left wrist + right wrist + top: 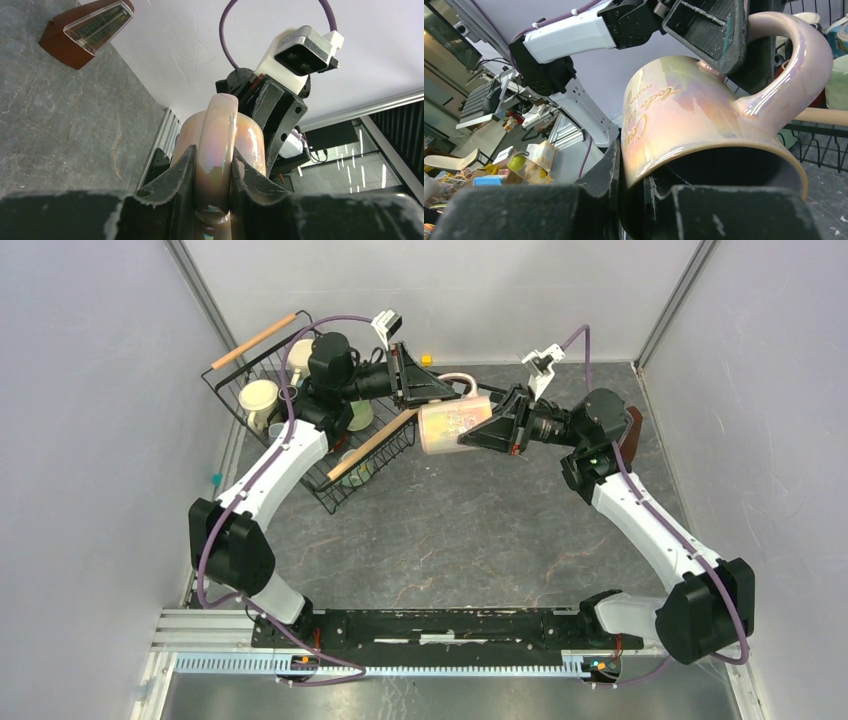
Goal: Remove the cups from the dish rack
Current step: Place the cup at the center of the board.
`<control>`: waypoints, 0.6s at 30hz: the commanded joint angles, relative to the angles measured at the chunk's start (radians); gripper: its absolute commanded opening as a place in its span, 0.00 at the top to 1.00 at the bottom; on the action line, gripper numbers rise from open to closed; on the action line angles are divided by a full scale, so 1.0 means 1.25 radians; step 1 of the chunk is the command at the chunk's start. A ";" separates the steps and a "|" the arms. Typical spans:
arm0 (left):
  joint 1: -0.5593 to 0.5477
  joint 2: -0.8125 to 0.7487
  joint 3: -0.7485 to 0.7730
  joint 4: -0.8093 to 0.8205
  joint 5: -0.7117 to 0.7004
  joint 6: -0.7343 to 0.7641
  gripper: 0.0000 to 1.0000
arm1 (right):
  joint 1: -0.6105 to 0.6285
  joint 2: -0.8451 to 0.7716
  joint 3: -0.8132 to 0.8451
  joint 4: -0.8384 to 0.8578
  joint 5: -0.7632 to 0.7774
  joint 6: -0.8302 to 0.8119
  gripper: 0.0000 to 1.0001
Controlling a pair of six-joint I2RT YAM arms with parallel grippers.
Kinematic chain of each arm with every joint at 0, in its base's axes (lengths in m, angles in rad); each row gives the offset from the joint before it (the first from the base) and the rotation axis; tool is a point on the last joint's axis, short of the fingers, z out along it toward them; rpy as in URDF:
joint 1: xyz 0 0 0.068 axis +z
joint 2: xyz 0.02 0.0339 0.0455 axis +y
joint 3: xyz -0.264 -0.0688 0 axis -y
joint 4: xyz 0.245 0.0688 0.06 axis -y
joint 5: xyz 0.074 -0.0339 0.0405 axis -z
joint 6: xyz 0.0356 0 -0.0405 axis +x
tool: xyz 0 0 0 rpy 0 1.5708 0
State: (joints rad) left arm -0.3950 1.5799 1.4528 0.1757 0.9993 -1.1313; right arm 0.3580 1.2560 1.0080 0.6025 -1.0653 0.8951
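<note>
A pearly beige-pink cup [452, 426] hangs in the air on its side, just right of the dish rack [232, 390], held between both arms. My left gripper [452, 390] is shut on its looped handle [218, 125], one finger [175, 175] on each side. My right gripper [482, 426] is shut on the cup's rim [704, 145], with one finger [611, 165] outside the wall and the other inside the mouth. In the right wrist view the left gripper [719, 35] clamps the handle from above. Other cups stay in the rack: a cream one [258, 397] and a light green one [360, 416].
A brown metronome [87, 30] stands on the grey tabletop by the right wall, partly hidden behind my right arm [632, 430]. One of the rack's wooden handles [372, 443] lies close under the held cup. More cups [836, 85] show past the rack wire in the right wrist view.
</note>
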 commanded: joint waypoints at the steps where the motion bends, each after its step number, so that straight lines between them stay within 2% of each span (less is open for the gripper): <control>1: -0.001 -0.021 -0.019 0.111 0.016 -0.012 0.85 | -0.011 -0.030 0.029 -0.091 0.077 -0.090 1.00; 3: -0.001 -0.027 -0.034 0.096 -0.001 0.006 0.66 | -0.011 -0.043 0.036 -0.132 0.100 -0.119 1.00; 4: -0.001 -0.030 -0.034 0.078 -0.009 0.022 0.52 | -0.010 -0.049 0.045 -0.166 0.112 -0.144 1.00; 5: -0.001 -0.033 -0.032 0.039 -0.025 0.050 0.36 | -0.009 -0.055 0.055 -0.201 0.130 -0.168 1.00; 6: -0.001 -0.037 -0.023 -0.008 -0.042 0.083 0.27 | -0.009 -0.060 0.071 -0.249 0.147 -0.201 1.00; 8: -0.001 -0.048 0.002 -0.141 -0.088 0.159 0.05 | -0.010 -0.069 0.098 -0.327 0.189 -0.251 1.00; 9: -0.002 -0.054 0.016 -0.211 -0.122 0.199 0.00 | -0.009 -0.074 0.113 -0.371 0.209 -0.274 1.00; 13: -0.004 -0.106 0.039 -0.451 -0.315 0.321 0.00 | 0.001 -0.074 0.184 -0.564 0.324 -0.365 1.00; 16: -0.005 -0.161 0.037 -0.591 -0.466 0.394 0.00 | 0.021 -0.064 0.234 -0.699 0.433 -0.423 1.00; 18: -0.005 -0.193 0.036 -0.652 -0.518 0.427 0.00 | 0.042 -0.058 0.254 -0.770 0.518 -0.451 1.00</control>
State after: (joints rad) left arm -0.4000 1.4498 1.4487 -0.3786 0.5903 -0.7891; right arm 0.3714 1.2182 1.2030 -0.2161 -0.6491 0.4789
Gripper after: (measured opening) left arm 0.995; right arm 0.183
